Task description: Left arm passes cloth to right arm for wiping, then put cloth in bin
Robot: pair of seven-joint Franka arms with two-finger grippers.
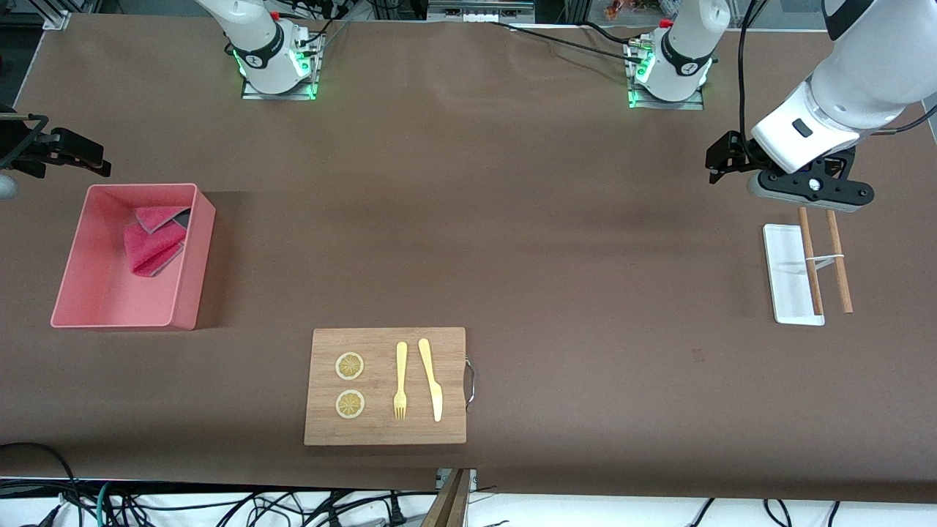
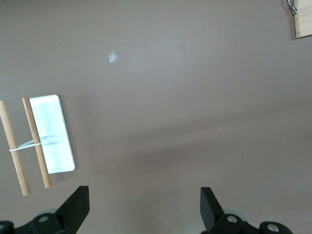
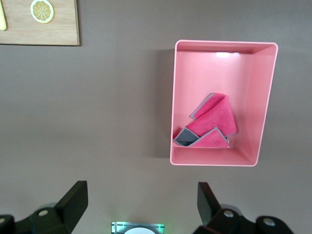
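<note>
On the brown table (image 1: 512, 219), the largest things are the two arms, both drawn back to its ends. The left gripper (image 2: 144, 207) hangs over the table's left-arm end, just beside the white tray (image 1: 789, 274) and two wooden sticks (image 1: 826, 260), its fingers (image 2: 75, 207) spread wide and holding nothing. The right gripper (image 3: 141, 204) hangs over the right-arm end, near the bin (image 1: 66, 293) but not above it, fingers (image 3: 73, 202) likewise apart and empty.

The bin sits toward the right arm's end, its long axis running from the robots' side toward the front camera. The board (image 1: 384, 428), with lemon slices, fork and knife, lies nearer that camera, about mid-table.

The cloth (image 3: 209, 124) is in the bin, in the half closer to the robots, crumpled against the wall on the board's side. It lies folded on itself, mostly pink face up with grey showing at a turned corner. Its long axis runs slanted across the bin floor, one peak pointing toward the front camera.

By my reading, the task looks finished: cloth binned, both hands free. Both arms are still, already high and clear of the table. To end well, each arm should stay clear without clipping the bin's rim, the tray or the sticks, and leave the cloth wholly inside the walls.
</note>
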